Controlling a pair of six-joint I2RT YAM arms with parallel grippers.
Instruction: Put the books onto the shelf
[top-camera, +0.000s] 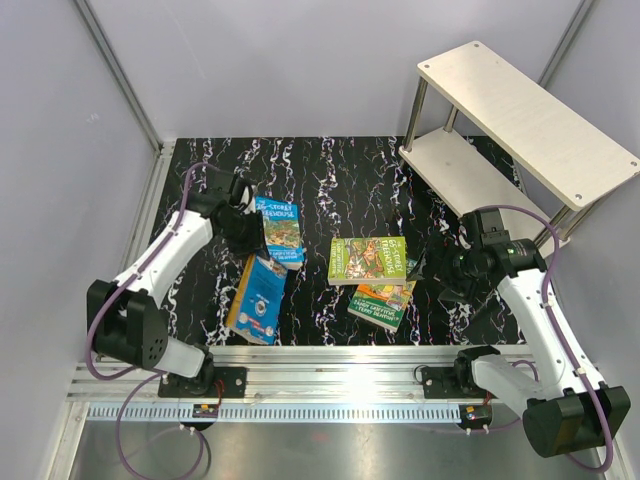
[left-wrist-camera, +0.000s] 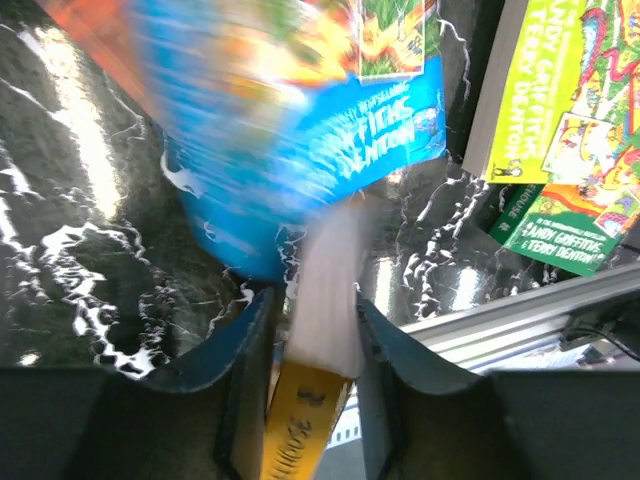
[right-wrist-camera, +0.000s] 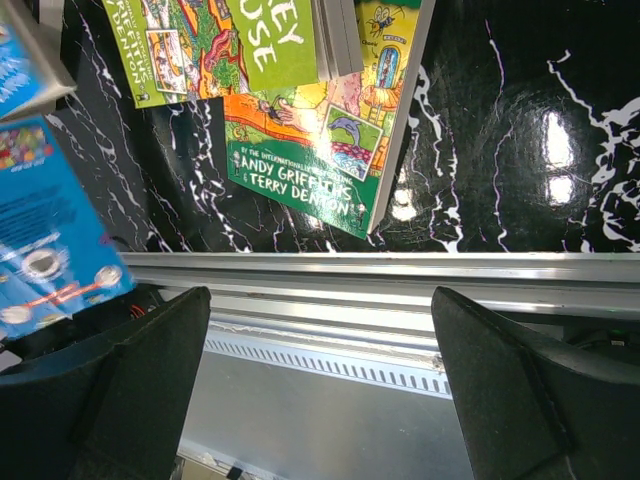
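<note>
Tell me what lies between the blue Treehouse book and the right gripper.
A light green Treehouse book overlapping a darker green Treehouse book lies between them; the top external view shows it.

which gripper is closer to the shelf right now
Right. The right gripper hangs open just on the near side of the shelf, by its lower board. The left gripper is far across the table, closed on the blue Treehouse book.
</note>
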